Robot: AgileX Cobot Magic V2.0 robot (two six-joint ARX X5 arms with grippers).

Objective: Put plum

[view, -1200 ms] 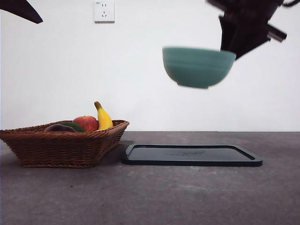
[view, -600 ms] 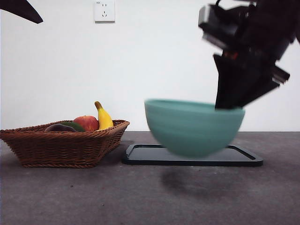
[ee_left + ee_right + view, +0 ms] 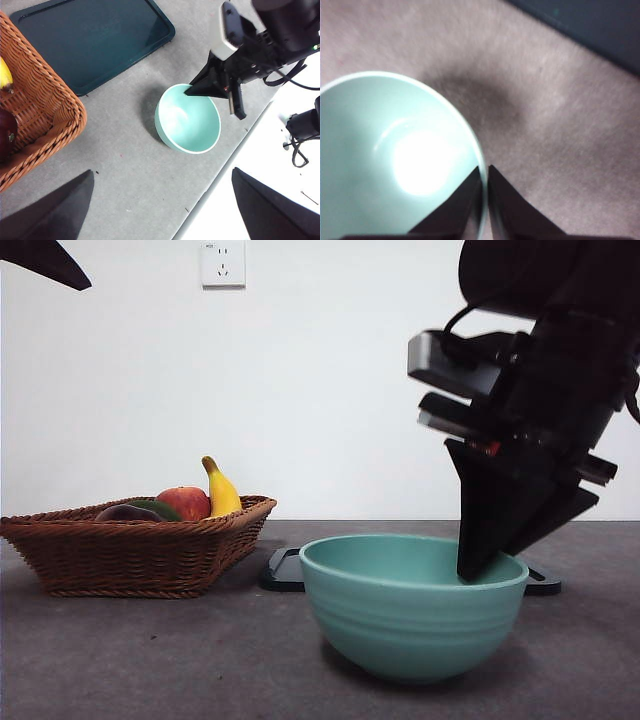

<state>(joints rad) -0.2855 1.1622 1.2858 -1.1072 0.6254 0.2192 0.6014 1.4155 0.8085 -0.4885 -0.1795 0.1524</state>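
Note:
The plum (image 3: 124, 512) lies dark and rounded in the wicker basket (image 3: 130, 555) at the left, beside a red apple (image 3: 185, 502). In the left wrist view the plum (image 3: 6, 134) shows maroon at the basket's edge. My right gripper (image 3: 478, 562) is shut on the far-right rim of a teal bowl (image 3: 412, 610). The bowl sits on the table in front of the black tray (image 3: 540, 583). The right wrist view shows the right gripper (image 3: 484, 184) pinching the bowl's rim (image 3: 479, 150). My left gripper (image 3: 162, 210) hangs open high above the table, holding nothing.
A banana (image 3: 220, 492) and a flat dark green fruit (image 3: 158, 508) share the basket. The black tray (image 3: 95, 40) lies behind the bowl (image 3: 187, 118). The table's edge (image 3: 235, 150) runs close past the bowl.
My right gripper has brought the teal bowl down from high above the tray and nearer, onto the table in front of the tray. The basket and fruit have not moved.

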